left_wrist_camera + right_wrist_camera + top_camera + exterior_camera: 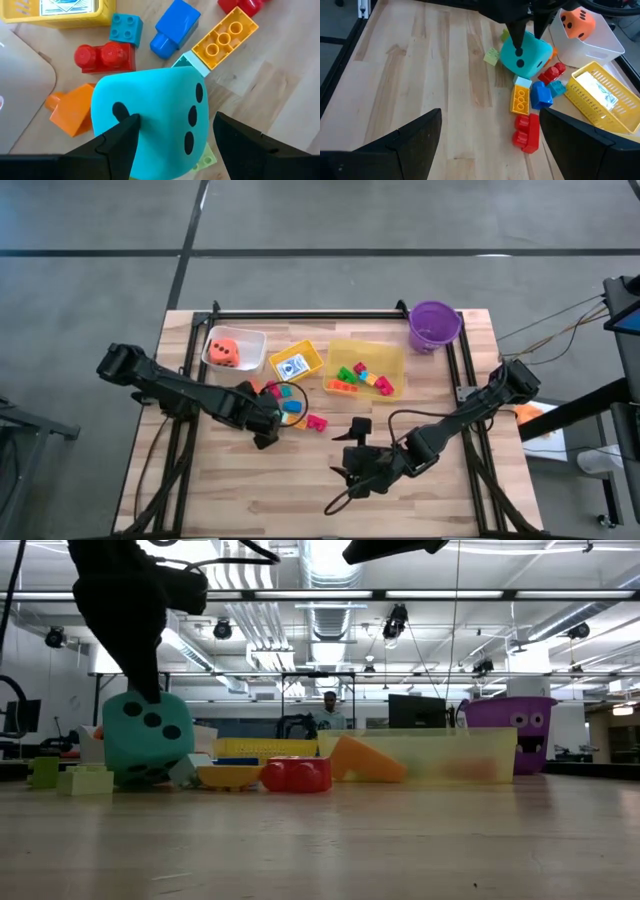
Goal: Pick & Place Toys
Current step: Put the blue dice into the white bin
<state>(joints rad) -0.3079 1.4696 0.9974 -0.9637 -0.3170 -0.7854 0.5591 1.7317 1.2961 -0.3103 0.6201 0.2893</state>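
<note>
No words or numbers readable anywhere. The teal die [155, 120] shows only black pips, the orange die [577, 22] the same, and the print on the blue-white card box [293, 366] is too small to read.

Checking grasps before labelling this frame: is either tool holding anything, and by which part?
The left tool grips the teal die across two opposite dotted faces. The right tool is open over bare table, holding nothing.
</note>
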